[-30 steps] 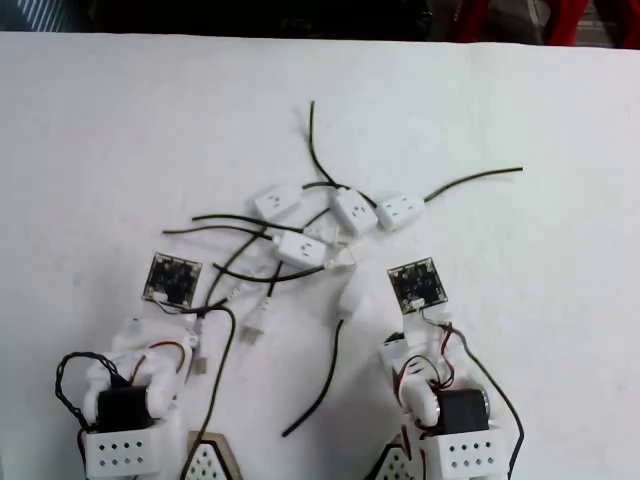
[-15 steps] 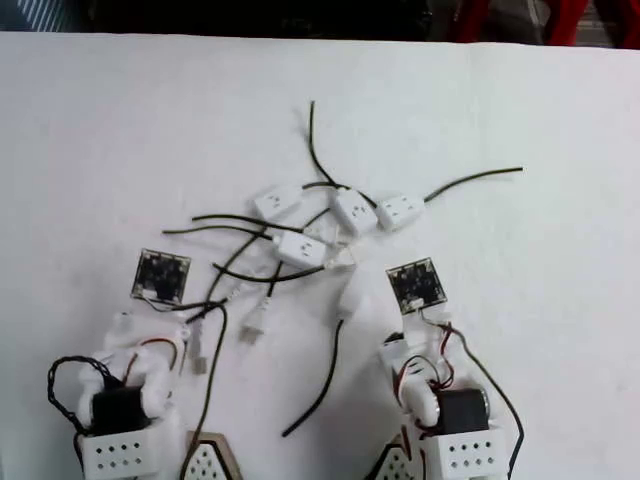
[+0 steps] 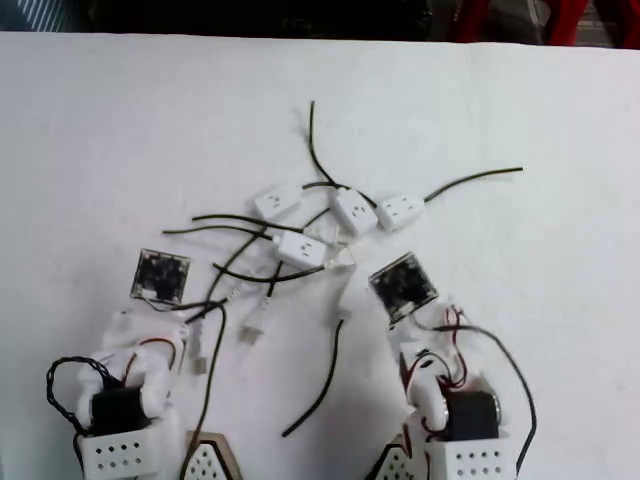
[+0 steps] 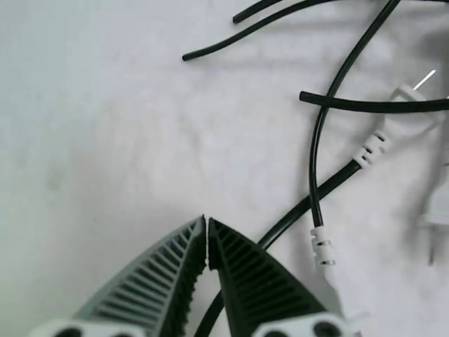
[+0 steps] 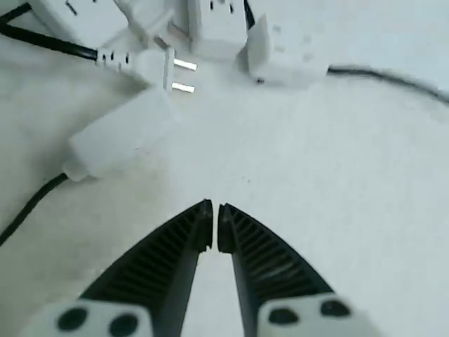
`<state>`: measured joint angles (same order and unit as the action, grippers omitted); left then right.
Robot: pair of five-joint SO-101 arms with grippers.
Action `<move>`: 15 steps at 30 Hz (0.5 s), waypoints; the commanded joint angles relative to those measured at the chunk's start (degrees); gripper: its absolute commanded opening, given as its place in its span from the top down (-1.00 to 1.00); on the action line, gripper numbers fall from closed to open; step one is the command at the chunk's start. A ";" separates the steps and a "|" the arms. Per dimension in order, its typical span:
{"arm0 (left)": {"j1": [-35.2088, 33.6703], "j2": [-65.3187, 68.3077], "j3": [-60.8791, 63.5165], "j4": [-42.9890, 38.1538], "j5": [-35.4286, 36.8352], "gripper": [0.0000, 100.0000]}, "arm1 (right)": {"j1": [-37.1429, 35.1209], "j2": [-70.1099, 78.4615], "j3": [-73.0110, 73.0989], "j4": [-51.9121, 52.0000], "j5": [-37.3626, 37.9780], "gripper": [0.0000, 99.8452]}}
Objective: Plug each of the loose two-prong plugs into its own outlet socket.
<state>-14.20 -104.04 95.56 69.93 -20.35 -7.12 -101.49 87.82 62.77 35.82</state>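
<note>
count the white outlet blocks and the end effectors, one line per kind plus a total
white outlet blocks: 5
end effectors, left and right: 2
total: 7

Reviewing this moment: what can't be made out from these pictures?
High view: whether the outlet sockets hold prongs; too small.
High view: which cable joins which plug; they overlap in the tangle.
Left wrist view: a white piece, cut by the frame edge; plug or not, unclear.
Right wrist view: a socket block, cut by the edge.
</note>
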 commanded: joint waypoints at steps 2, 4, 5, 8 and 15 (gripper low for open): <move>-0.48 -0.31 -1.14 -1.05 -4.31 0.94 | 0.13 0.13 -9.85 -1.45 0.88 0.96; -0.48 -0.31 -1.14 -1.05 -4.40 0.94 | -0.22 0.22 -12.84 -1.36 1.23 0.96; -0.48 -0.31 -1.14 -1.05 -4.48 0.94 | -0.22 0.75 -14.33 -1.36 1.58 0.96; -0.48 -0.31 -1.05 -1.05 -4.48 0.94 | -2.33 5.93 -19.16 -1.27 3.69 0.96; -0.48 -0.31 -1.05 -1.05 -4.48 0.94 | -9.71 34.51 -32.26 -1.10 3.69 0.96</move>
<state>-14.20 -104.04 95.56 69.93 -24.40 -13.80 -79.60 62.51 62.51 38.99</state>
